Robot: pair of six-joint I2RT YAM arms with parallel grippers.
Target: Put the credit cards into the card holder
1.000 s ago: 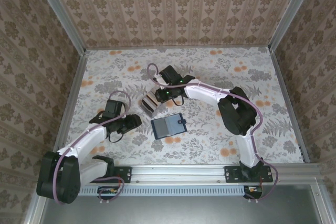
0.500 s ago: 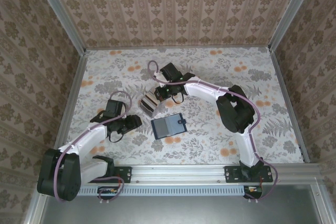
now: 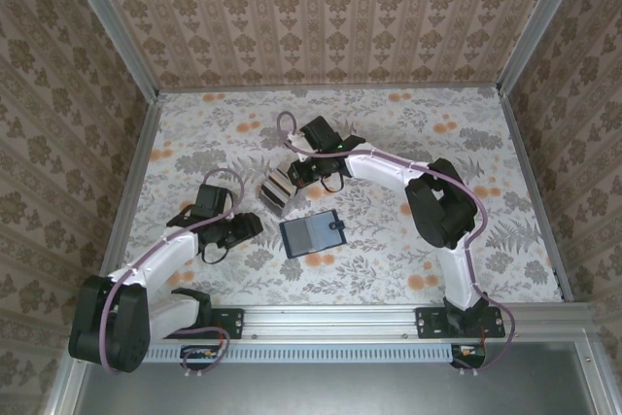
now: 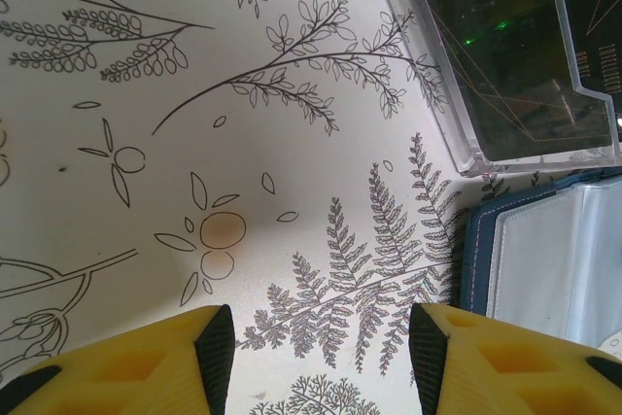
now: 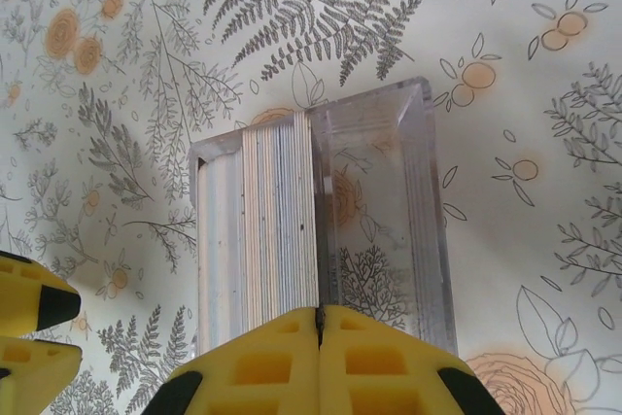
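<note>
Two claws noted. Right claw (image 5: 319,329): yellow fingers pressed together, sitting over the near end of the clear box (image 5: 384,211), right at the seam where the card stack meets the box's empty half (whether a card edge is pinched between the pads cannot be told).

Credit cards (image 5: 279,230): stacked edge-on as pale and dark stripes, packed into one half of that box, the left half as the right wrist camera sees it. Box rests on the floral surface (image 3: 408,133), near its middle.

Left claw (image 4: 321,347): fingers apart, nothing between them, over bare floral print.

Card holder (image 3: 313,233): dark blue, lying flat and open with a clear pocket facing up, just on the robot's side of the box and to the right of the left claw.
</note>
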